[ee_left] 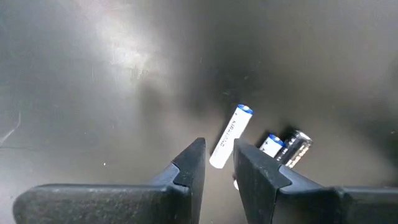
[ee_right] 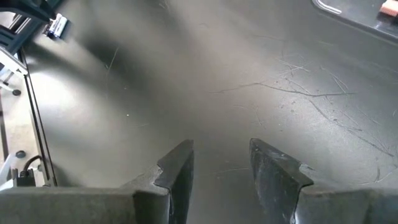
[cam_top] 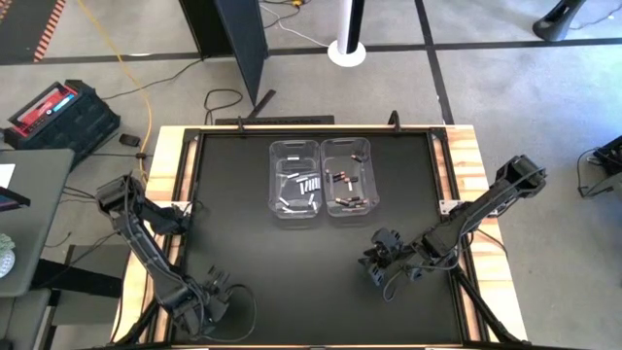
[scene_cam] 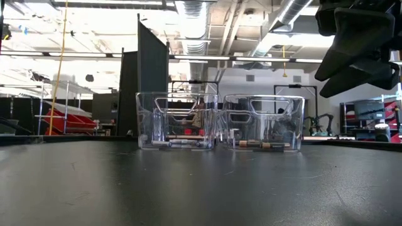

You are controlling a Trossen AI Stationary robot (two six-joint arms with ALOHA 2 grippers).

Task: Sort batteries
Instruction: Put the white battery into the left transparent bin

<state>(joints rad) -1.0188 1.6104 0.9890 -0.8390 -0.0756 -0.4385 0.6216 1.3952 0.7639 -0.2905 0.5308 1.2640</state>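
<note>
Both sets of jaws are standing apart and holding nothing: the left gripper [ee_left: 216, 163] is showing a narrow gap with a white battery [ee_left: 231, 136] lying on the mat just past its fingertips, and the right gripper [ee_right: 221, 163] is showing a wider gap over bare mat. The black table [cam_top: 233, 224] is carrying two clear bins side by side near its far middle. The left bin [cam_top: 294, 179] is holding mostly silvery-white batteries [cam_top: 307, 185], and the right bin [cam_top: 348, 177] is holding dark copper-toned batteries [cam_top: 347, 201]. In the high view the left gripper [cam_top: 212, 295] is hovering low at the near left part of the mat, and the right gripper [cam_top: 386, 255] is waiting near the right-middle, well apart from the bins. Beside the white battery, in the left wrist view, a second blue-tipped white cell [ee_left: 270, 145] and a dark cell [ee_left: 296, 147] are lying touching each other. Judging from this, some sorting is already done and these loose cells are remaining. Risk: the narrow gap is looking tight for a tilted cell, so a fingertip could be nudging it and rolling it away, or into its neighbours. Grabbing two cells together would be mixing types in one bin.
</note>
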